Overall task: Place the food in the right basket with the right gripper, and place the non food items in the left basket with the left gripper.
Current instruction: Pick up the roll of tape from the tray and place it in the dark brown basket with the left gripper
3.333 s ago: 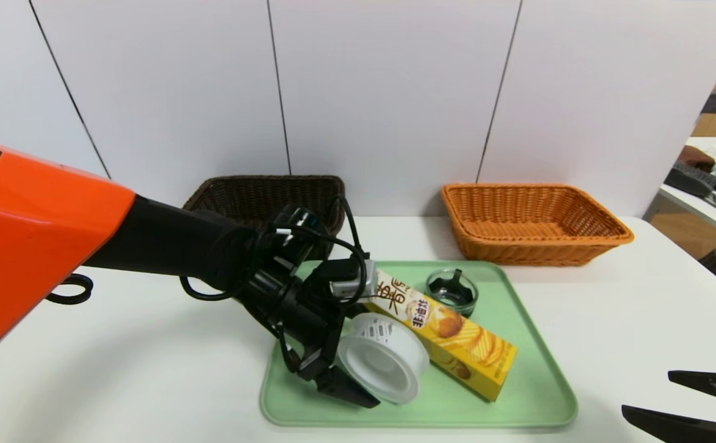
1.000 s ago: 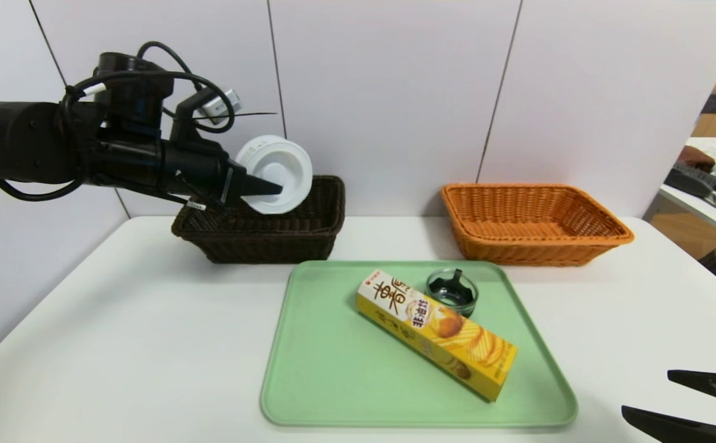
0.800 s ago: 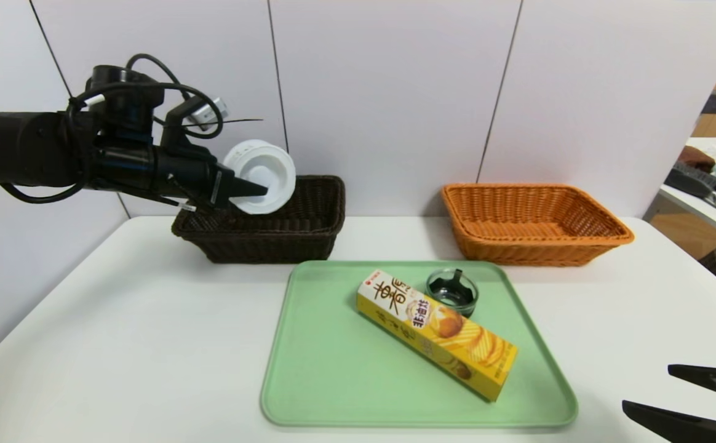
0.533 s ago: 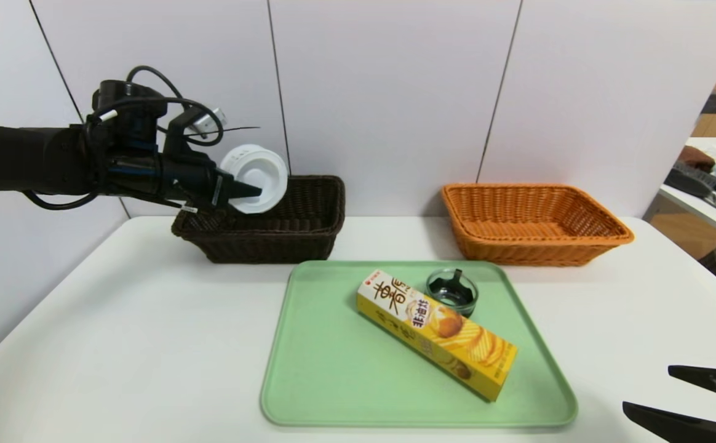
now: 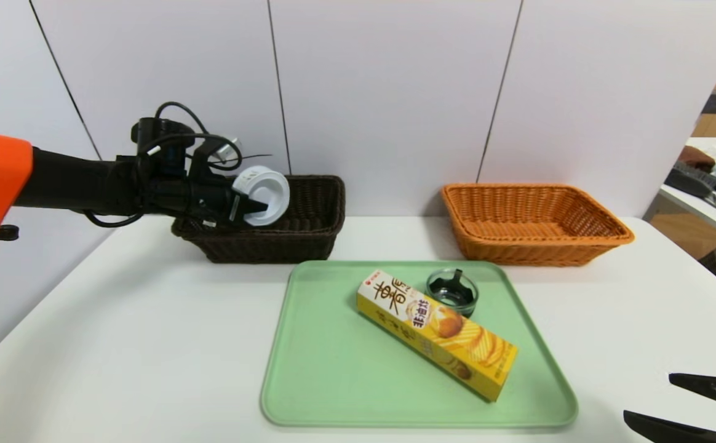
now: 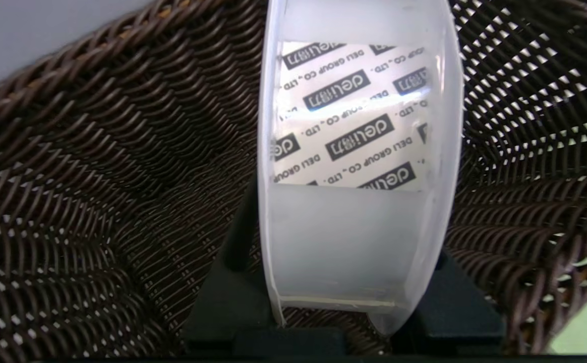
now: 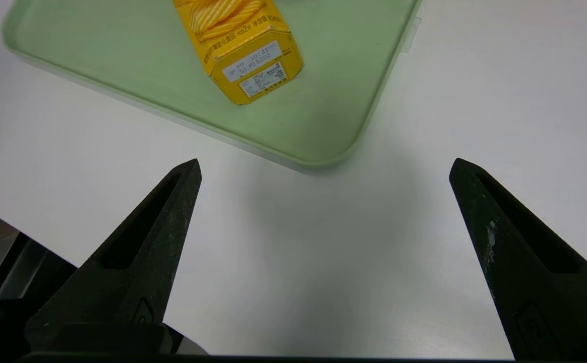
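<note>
Head view: the left tool (image 5: 248, 206) holds the tape roll (image 5: 262, 195) on edge, clamped across its width, above the near-left part of the left basket (image 5: 309, 237). Judging from this, a release here could set the roll rolling on its rim; if it strikes the basket's near wall it could tip back out onto the bench (image 5: 118, 344). The right basket (image 5: 579, 249) looks empty. On the green tray (image 5: 309, 381) lie the snack box (image 5: 437, 332), set diagonally, and the glass dish (image 5: 452, 290), just beside the box's far end, so 2 of the 3 items are not yet sorted. The right tool (image 5: 696, 403) hangs parked at the near right corner, fingers spread wide and holding nothing.

Left wrist view: the roll (image 6: 359, 166) sits between the 2 black fingers (image 6: 233, 297), with dark wicker (image 6: 97, 191) all around behind it. No other item shows inside the basket here. The grip is only on the lower part of the roll, so a slip is possible.

Right wrist view: both wide fingers (image 7: 137, 262) frame bare bench (image 7: 298, 262); the box's near end (image 7: 245, 48) lies on the tray (image 7: 334, 116), well apart from them.
</note>
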Controlling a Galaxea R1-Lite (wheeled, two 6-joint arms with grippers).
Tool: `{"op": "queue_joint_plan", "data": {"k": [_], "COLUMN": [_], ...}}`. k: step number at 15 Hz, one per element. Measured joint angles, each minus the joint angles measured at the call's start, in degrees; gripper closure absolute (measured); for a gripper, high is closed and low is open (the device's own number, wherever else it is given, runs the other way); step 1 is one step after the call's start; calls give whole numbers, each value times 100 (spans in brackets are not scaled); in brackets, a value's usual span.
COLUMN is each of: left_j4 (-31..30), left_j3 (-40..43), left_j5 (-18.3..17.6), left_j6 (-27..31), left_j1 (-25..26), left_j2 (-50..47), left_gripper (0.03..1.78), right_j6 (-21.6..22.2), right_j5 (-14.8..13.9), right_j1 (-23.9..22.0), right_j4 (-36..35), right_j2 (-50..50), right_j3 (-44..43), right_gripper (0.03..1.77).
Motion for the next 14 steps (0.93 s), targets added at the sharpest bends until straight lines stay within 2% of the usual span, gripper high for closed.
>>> {"op": "queue_joint_plan", "data": {"k": [14], "left_j4": [219], "left_j3": [-722], "left_j5": [-27], "left_j6": [-262], "left_j1": [0], "left_j2": [453], "left_gripper": [123], "right_j6": [1], "right_j5": [-2], "right_j1": [0], "right_j4": [-5], "right_j2": [-46], "right_j3": [112], "right_gripper": [10]}}
